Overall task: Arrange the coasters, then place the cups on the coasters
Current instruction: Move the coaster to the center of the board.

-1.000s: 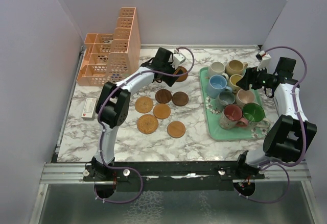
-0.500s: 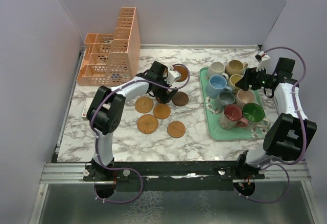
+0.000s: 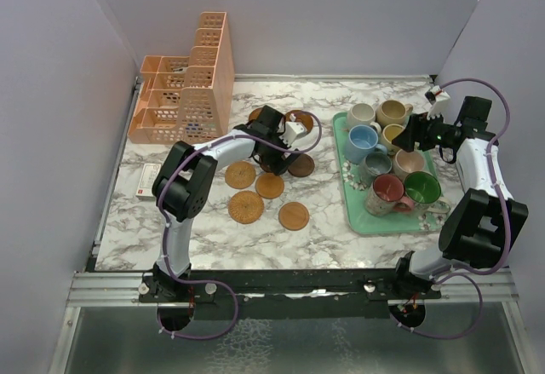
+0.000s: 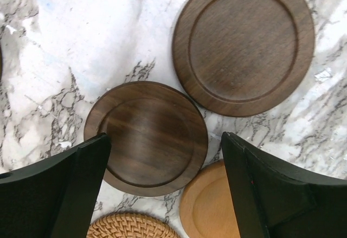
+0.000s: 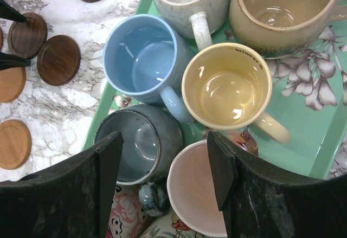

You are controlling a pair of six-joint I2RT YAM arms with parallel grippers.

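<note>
Brought nearer since a second ago, the left gripper (image 4: 165, 140) is held with fingers apart, astride a dark brown coaster (image 4: 146, 137) on the marble table (image 4: 81, 43). The right gripper (image 5: 162, 140) is spread above the cups (image 5: 227, 86) on the green tray (image 5: 320, 135) at right.

Top view: dark coaster (image 4: 146, 137) mostly hidden under left gripper (image 3: 277, 154). Left wrist: woven coaster (image 4: 133, 226), light coaster (image 4: 209, 208) cut off at bottom edge. Right wrist: pink cup (image 5: 192, 192) cut off bottom centre.
</note>
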